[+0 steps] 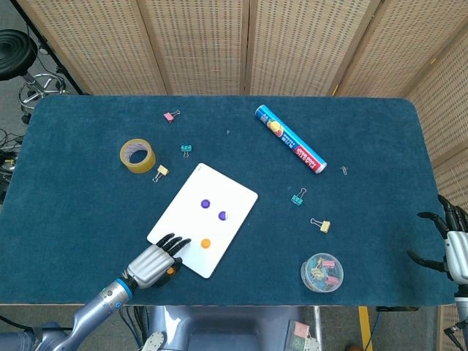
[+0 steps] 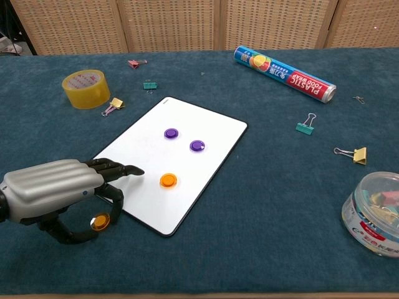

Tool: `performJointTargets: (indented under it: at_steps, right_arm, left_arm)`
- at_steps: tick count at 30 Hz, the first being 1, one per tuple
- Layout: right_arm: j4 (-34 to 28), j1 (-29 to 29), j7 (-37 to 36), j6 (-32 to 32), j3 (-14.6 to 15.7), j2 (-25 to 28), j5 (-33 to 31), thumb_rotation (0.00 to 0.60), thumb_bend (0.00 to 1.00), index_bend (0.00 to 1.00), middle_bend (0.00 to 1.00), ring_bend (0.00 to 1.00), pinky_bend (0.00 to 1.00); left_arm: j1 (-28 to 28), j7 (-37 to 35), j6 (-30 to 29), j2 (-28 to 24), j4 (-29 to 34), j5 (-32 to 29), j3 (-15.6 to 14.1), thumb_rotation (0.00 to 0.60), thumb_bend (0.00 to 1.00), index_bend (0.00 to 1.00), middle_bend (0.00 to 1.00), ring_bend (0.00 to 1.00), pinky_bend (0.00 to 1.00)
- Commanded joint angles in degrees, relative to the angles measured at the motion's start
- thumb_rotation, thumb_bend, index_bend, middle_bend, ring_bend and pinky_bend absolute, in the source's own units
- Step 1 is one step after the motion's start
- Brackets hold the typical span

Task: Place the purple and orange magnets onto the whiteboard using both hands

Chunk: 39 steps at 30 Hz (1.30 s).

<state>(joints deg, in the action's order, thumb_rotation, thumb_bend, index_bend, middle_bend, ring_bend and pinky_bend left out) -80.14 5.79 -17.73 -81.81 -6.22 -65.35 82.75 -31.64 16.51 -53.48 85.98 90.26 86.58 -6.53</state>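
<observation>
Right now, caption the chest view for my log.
Left hand pinches an orange magnet beside the whiteboard.

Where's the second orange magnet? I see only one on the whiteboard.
In the chest view, bottom left: pinched in the left robot hand, the orange magnet is off the whiteboard.

A dark blue felt-covered counter (image 1: 88, 219) stands before woven wicker screen panels (image 1: 197, 44); a black stool (image 1: 16, 55) sits on grey floor at far left.
</observation>
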Motion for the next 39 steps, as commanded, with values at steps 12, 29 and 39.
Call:
performJointTargets:
  at_steps: [12, 29, 39]
  right_arm:
    - [-0.25, -0.01, 0.07, 0.16, 0.08, 0.13, 0.00, 0.600, 0.00, 0.27, 0.00, 0.00, 0.00]
    - [-0.48, 0.03, 0.18, 0.43, 0.07, 0.26, -0.16, 0.600, 0.00, 0.27, 0.00, 0.00, 0.00]
    - [-0.31, 0.07, 0.13, 0.63, 0.05, 0.23, -0.33, 0.600, 0.00, 0.27, 0.00, 0.00, 0.00]
  left_arm:
    - [0.13, 1.46, -1.38, -1.59, 2.23, -0.33, 0.90, 0.600, 0.35, 0.52, 0.00, 0.00, 0.00]
    - [-4.19, 2.53, 3.44, 0.19, -1.72, -10.27, 8.31, 0.600, 0.35, 0.52, 0.00, 0.00, 0.00]
    - [-6.60, 4.41, 5.83, 3.58, -6.92, -16.91, 11.17, 0.600, 0.35, 0.52, 0.00, 0.00, 0.00]
